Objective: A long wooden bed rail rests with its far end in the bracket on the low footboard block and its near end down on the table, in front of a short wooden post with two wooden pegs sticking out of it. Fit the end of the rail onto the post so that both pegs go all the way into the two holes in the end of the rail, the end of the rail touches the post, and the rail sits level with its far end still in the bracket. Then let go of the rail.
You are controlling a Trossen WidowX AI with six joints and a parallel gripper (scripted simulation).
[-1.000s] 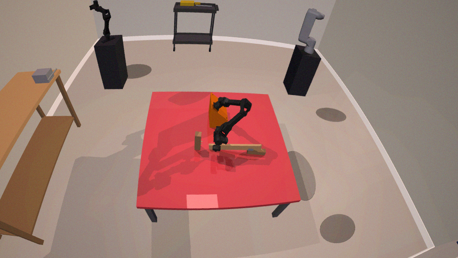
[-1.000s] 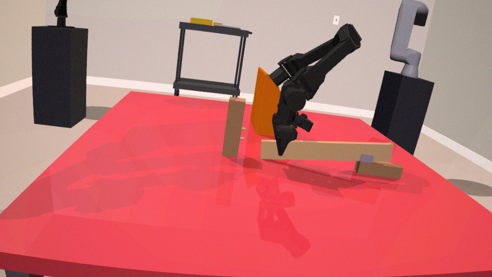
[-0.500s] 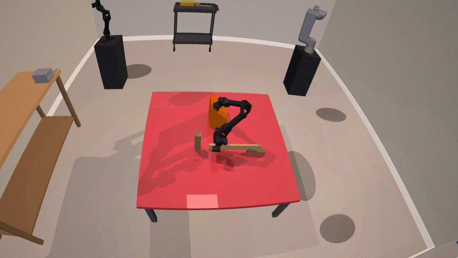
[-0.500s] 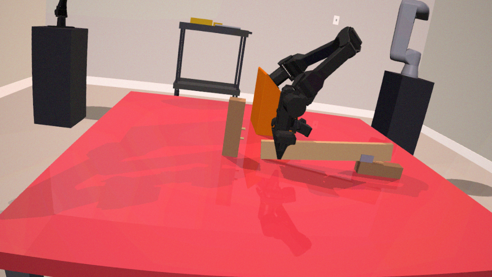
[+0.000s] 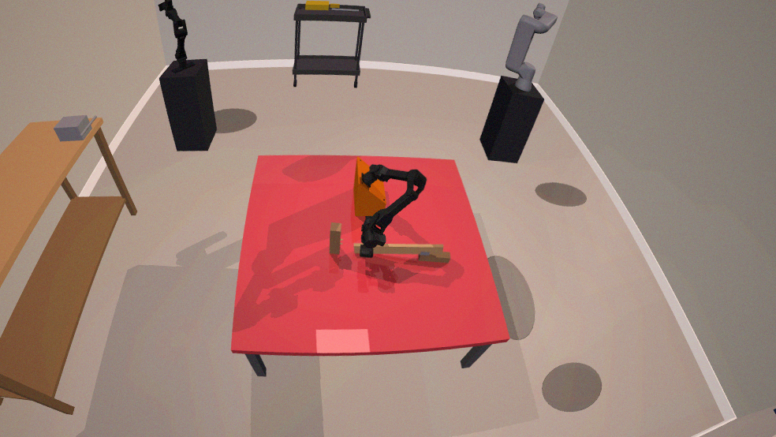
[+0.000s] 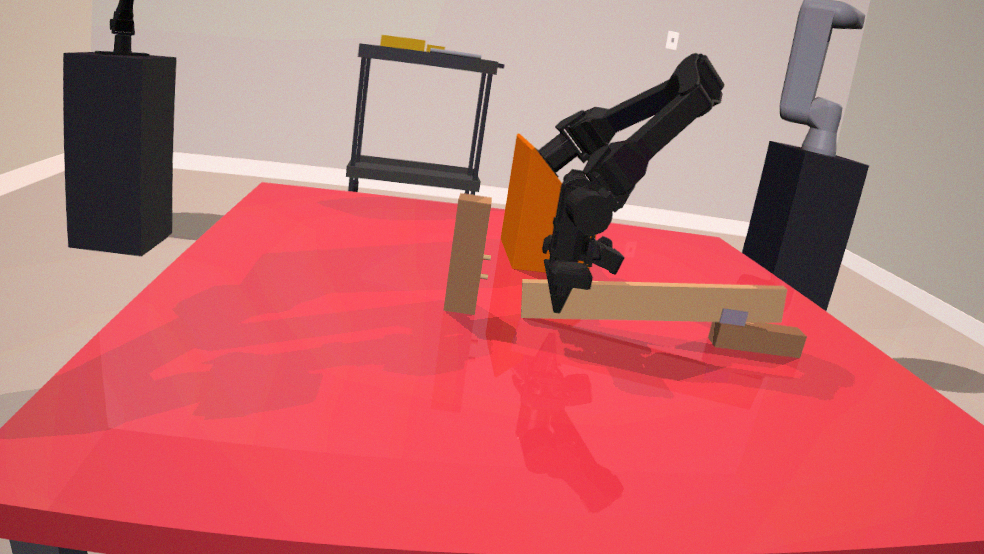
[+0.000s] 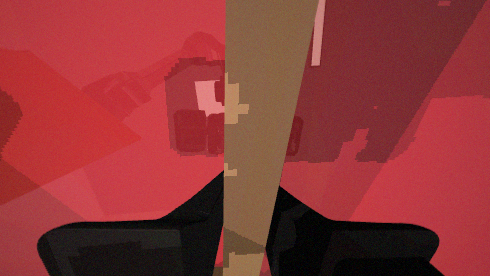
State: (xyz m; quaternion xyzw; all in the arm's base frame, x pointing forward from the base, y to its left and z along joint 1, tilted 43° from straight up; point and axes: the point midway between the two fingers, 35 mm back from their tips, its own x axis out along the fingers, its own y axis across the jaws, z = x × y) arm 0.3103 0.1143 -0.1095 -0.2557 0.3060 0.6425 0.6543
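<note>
The long wooden rail lies across the red table. Its far end sits in the grey bracket on the low footboard block. Its near end is low, a short gap to the right of the upright post. Two pegs stick out of the post toward the rail, clear of it. My gripper comes down from above and is shut on the rail close to its near end, one finger on each side.
The arm's orange wedge base stands just behind the post and rail. Off the table are two black pedestals with moving arms, a dark shelf cart, and a wooden bench at the left.
</note>
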